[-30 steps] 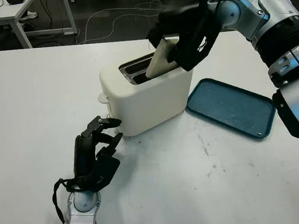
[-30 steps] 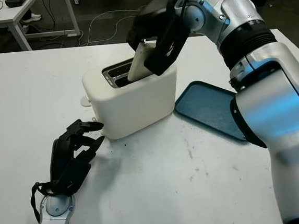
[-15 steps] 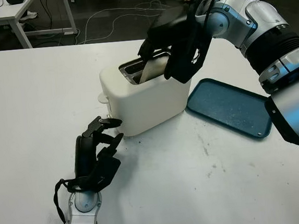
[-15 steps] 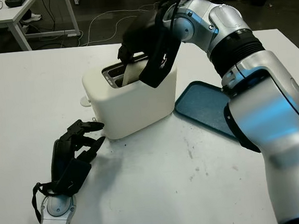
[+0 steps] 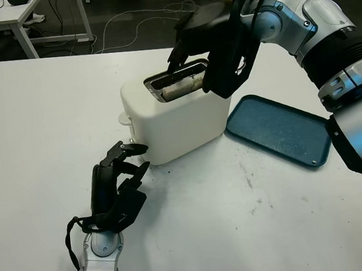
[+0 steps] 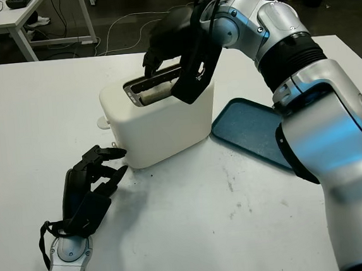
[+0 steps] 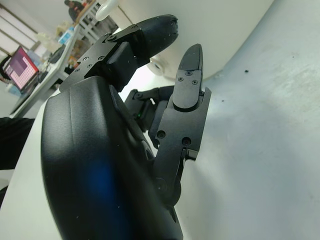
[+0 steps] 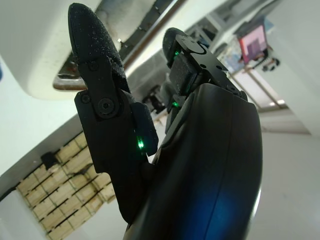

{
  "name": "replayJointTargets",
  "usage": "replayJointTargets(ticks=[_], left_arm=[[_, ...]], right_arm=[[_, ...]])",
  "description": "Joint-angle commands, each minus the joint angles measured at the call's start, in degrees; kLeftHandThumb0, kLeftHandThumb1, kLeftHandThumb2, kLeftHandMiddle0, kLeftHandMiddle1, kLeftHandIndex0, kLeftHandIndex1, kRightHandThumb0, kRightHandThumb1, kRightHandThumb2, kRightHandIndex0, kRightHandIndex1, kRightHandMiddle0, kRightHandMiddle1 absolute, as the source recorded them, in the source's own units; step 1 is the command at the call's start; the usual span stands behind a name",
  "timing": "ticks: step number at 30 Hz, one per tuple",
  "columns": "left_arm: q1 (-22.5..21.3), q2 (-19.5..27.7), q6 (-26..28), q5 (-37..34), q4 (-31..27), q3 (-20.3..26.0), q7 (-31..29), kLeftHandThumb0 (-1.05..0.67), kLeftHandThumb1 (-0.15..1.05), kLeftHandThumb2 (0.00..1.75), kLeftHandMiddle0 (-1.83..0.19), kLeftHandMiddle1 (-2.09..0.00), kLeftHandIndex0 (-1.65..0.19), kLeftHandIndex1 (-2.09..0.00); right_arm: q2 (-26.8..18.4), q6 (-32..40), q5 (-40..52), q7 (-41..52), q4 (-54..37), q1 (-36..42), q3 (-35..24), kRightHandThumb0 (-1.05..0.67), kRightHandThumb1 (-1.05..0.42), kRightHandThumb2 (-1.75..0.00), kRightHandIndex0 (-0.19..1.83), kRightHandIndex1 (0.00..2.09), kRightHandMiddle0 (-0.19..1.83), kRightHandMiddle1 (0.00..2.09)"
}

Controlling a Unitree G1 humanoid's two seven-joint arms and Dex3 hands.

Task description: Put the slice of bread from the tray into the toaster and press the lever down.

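Observation:
The white toaster (image 5: pixel 176 120) stands mid-table, its lever knob (image 5: pixel 124 118) on the left end. The bread slice (image 5: pixel 180 88) lies low in the near slot, with just its top edge showing. My right hand (image 5: pixel 195 71) hovers open over the toaster's right end, fingers above the slot and clear of the bread. In the right wrist view its fingers (image 8: pixel 97 65) have nothing between them, with the toaster's top (image 8: pixel 30 45) behind. My left hand (image 5: pixel 138 158) is open by the toaster's front left corner, a short way below the lever. The blue tray (image 5: pixel 279 130) is bare.
The tray lies right of the toaster, close to its right end. Broad white tabletop (image 5: pixel 239 219) spreads in front and to the left. Beyond the far table edge are cables on a dark floor and another white desk (image 5: pixel 6 17).
The bread was tilted and sticking out of the slot in my right hand; it has now dropped into the slot and the hand has let go. The left hand has not moved.

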Motion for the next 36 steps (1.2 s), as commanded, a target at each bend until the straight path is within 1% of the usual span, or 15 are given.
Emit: replayJointTargets(ticks=[1, 3, 6, 8, 10, 12, 14, 17, 19, 21, 23, 26, 30, 33, 36], left_arm=[[-0.1, 0.0, 0.6, 0.1, -1.0, 0.0, -0.1, -0.22, 0.92, 0.23, -0.61, -1.41, -0.59, -0.89], [0.0, 0.1, 0.6, 0.4, -1.3, 0.1, -0.1, -0.2, 0.92, 0.23, -0.6, -1.41, -0.59, -0.89], [0.2, 0.7, 0.5, 0.4, -2.1, 0.5, -0.4, -0.2, 0.92, 0.24, -0.6, -1.39, -0.58, -0.89], [0.3, 1.1, -0.2, 0.6, -2.5, 0.8, -0.2, -0.2, 0.92, 0.24, -0.6, -1.39, -0.58, -0.88], [0.5, 1.8, -0.8, 1.1, -3.3, 1.2, 0.0, -0.22, 0.92, 0.24, -0.61, -1.39, -0.59, -0.89], [0.8, 2.3, -0.8, 1.2, -4.7, 1.7, 0.0, -0.23, 0.92, 0.23, -0.61, -1.39, -0.61, -0.9], [1.0, 3.0, -1.4, 1.1, -6.1, 2.4, -0.2, -0.22, 0.92, 0.22, -0.62, -1.39, -0.61, -0.9], [1.4, 4.2, -1.7, 0.7, -8.6, 3.6, -0.8, -0.22, 0.92, 0.21, -0.63, -1.39, -0.6, -0.9], [1.7, 5.1, -2.7, -0.6, -10.1, 4.6, -1.7, -0.22, 0.92, 0.2, -0.64, -1.4, -0.6, -0.9], [1.7, 6.6, -5.5, -2.2, -10.6, 6.1, -2.7, -0.19, 0.92, 0.2, -0.64, -1.42, -0.6, -0.9], [1.5, 7.9, -8.2, -2.1, -10.8, 7.8, -2.8, -0.18, 0.92, 0.17, -0.65, -1.44, -0.61, -0.91], [1.3, 9.4, -8.6, -1.5, -13.0, 9.8, -3.3, -0.22, 0.92, 0.12, -0.71, -1.39, -0.65, -0.91], [-0.3, 11.9, -10.1, -4.6, -14.9, 13.2, -5.7, -0.17, 0.91, 0.09, -0.69, -1.36, -0.66, -0.89], [-2.3, 14.3, -10.1, -4.4, -15.5, 16.0, -7.1, -0.17, 0.91, 0.07, -0.7, -1.35, -0.68, -0.89], [-4.5, 16.9, -9.4, -4.2, -15.7, 18.1, -8.7, -0.18, 0.9, 0.06, -0.73, -1.35, -0.7, -0.88]], right_arm=[[-1.5, 1.8, 1.8, -1.7, -0.1, 0.0, -2.4, -0.76, -0.92, -0.03, 0.01, 0.68, 0.45, 0.0], [-2.3, 1.7, 3.6, -4.5, -0.4, 0.9, -5.3, -0.69, -0.9, -0.02, 0.04, 0.69, 0.47, 0.01], [-4.7, 0.3, 4.7, -13.5, -1.5, 3.8, -9.4, -0.65, -0.89, 0.0, 0.26, 0.57, 0.56, 0.03], [-5.7, 0.0, 7.2, -17.4, -2.6, 6.8, -12.6, -0.6, -0.87, 0.0, 0.35, 0.48, 0.59, 0.02], [-6.6, -1.9, 9.5, -22.9, -4.1, 11.3, -15.8, -0.56, -0.86, 0.0, 0.5, 0.35, 0.65, 0.03], [-6.9, -4.5, 13.0, -26.7, -6.5, 17.5, -19.3, -0.5, -0.86, 0.0, 0.59, 0.29, 0.69, 0.03], [-6.4, -8.5, 16.8, -29.9, -8.8, 24.9, -22.4, -0.49, -0.86, 0.0, 0.71, 0.28, 0.75, 0.04], [-4.9, -9.2, 25.0, -28.4, -15.0, 37.1, -26.1, -0.54, -0.89, -0.01, 0.76, 0.25, 0.76, 0.03], [-3.1, -8.9, 32.0, -25.5, -18.8, 44.4, -27.8, -0.51, -0.89, -0.01, 0.79, 0.24, 0.76, 0.02], [-1.0, -8.0, 38.1, -22.9, -21.7, 51.5, -29.3, -0.46, -0.88, 0.0, 0.82, 0.22, 0.78, 0.02], [1.3, -5.9, 41.2, -22.7, -25.2, 58.4, -30.7, -0.48, -0.89, 0.0, 0.86, 0.2, 0.8, 0.02], [5.0, -1.1, 42.7, -24.4, -31.0, 67.1, -32.5, -0.5, -0.9, 0.0, 0.93, 0.17, 0.85, 0.03], [8.8, 4.4, 44.0, -24.3, -35.2, 73.5, -33.5, -0.46, -0.9, 0.0, 0.99, 0.14, 0.91, 0.03], [10.1, 7.7, 43.5, -24.3, -37.8, 75.4, -34.0, -0.44, -0.9, 0.0, 1.01, 0.13, 0.93, 0.03], [11.5, 8.7, 43.5, -24.6, -39.5, 75.9, -34.7, -0.42, -0.91, 0.0, 1.02, 0.11, 0.94, 0.02]])
